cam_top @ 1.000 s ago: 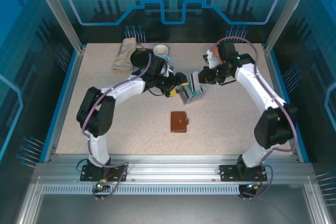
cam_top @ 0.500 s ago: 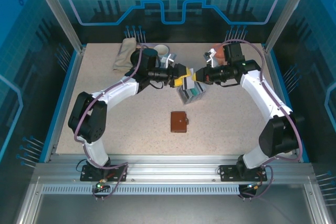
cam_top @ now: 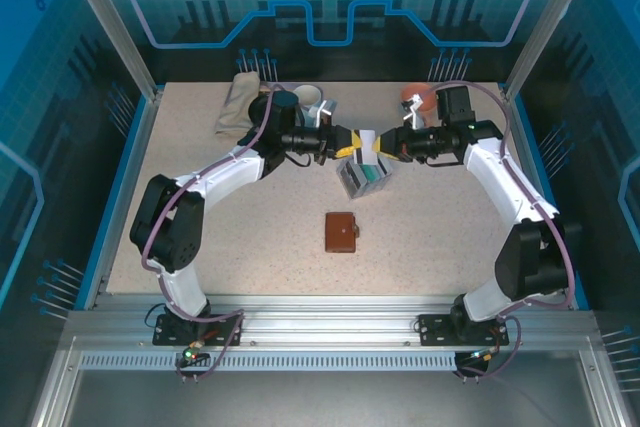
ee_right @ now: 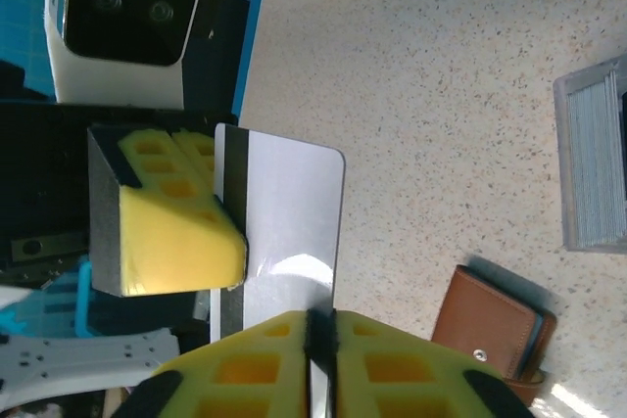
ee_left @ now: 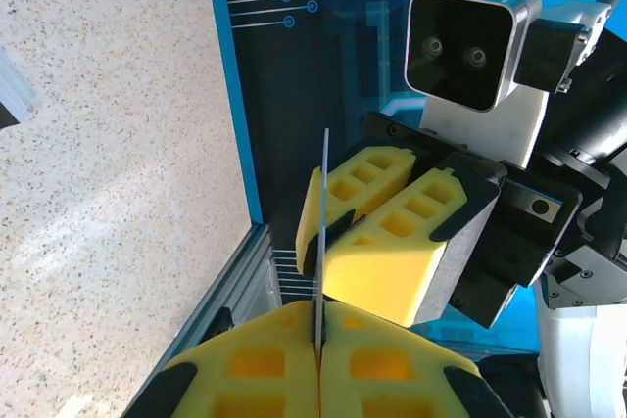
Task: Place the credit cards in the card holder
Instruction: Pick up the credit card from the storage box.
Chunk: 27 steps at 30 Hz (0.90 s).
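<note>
**Two tools meet on one card above the counter**

The left tool point(ee_left: 318, 315) is clamped on a grey credit card point(ee_right: 289, 212). The right tool point(ee_right: 320, 320) stands narrow around the same card; whether it grips is unclear. Beneath them a grey tray point(cam_top: 362, 179) holds more cards point(ee_right: 600, 163). The brown card holder point(cam_top: 341, 232) lies closed mid-counter point(cam_top: 220, 227).

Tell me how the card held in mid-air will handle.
Probably stiff: the credit card stands flat, unbent, from the left pincer. Likely slippery: its surface shows glossy glare. Seemingly light, being very thin edge-on.
</note>
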{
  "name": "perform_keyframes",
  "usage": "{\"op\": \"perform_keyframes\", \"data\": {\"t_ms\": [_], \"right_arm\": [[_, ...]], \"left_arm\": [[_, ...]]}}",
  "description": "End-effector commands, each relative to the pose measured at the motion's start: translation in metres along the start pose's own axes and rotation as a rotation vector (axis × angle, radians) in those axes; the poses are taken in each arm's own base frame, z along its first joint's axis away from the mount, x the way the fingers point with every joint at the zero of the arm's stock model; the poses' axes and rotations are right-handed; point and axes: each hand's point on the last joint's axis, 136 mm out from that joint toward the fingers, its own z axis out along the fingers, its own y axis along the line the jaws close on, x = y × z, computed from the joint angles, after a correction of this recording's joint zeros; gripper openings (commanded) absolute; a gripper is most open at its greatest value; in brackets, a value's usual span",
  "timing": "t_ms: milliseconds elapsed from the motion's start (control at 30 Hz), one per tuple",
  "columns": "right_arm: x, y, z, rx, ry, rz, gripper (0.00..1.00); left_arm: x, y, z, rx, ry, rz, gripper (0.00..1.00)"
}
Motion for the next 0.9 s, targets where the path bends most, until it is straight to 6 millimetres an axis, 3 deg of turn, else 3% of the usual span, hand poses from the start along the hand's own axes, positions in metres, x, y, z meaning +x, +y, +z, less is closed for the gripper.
{"op": "perform_keyframes", "data": {"t_ms": [0,100,200,300,467,633,733,800,867], "right_arm": [[0.003,0.007,-0.002,-0.055,0.006,0.003,0.26],[0.005,0.012,0.000,-0.088,0.026,-0.002,0.33],[0.007,0.016,0.004,-0.097,0.043,-0.009,0.31],[0.006,0.012,0.006,-0.078,0.044,-0.005,0.18],[0.006,-0.006,0.002,-0.006,0.026,0.014,0.09],[0.006,-0.010,-0.002,0.008,0.013,0.023,0.08],[0.008,-0.012,-0.007,0.023,-0.006,0.019,0.08],[0.013,-0.016,-0.009,0.055,-0.013,0.028,0.08],[0.023,-0.024,-0.010,0.106,-0.014,0.026,0.09]], "left_arm": [[0.013,-0.031,-0.004,0.075,0.046,0.054,0.05],[0.013,-0.033,-0.004,0.083,0.045,0.054,0.04],[0.012,-0.034,-0.003,0.092,0.051,0.051,0.04],[0.012,-0.036,-0.003,0.107,0.057,0.043,0.07],[0.013,-0.045,-0.005,0.134,0.057,0.052,0.13],[0.015,-0.049,-0.008,0.129,0.060,0.060,0.18],[0.016,-0.030,-0.011,0.040,0.041,0.039,0.30],[0.020,-0.002,-0.015,-0.086,0.026,-0.002,0.44],[0.026,0.030,-0.023,-0.238,0.013,-0.033,0.50]]}}
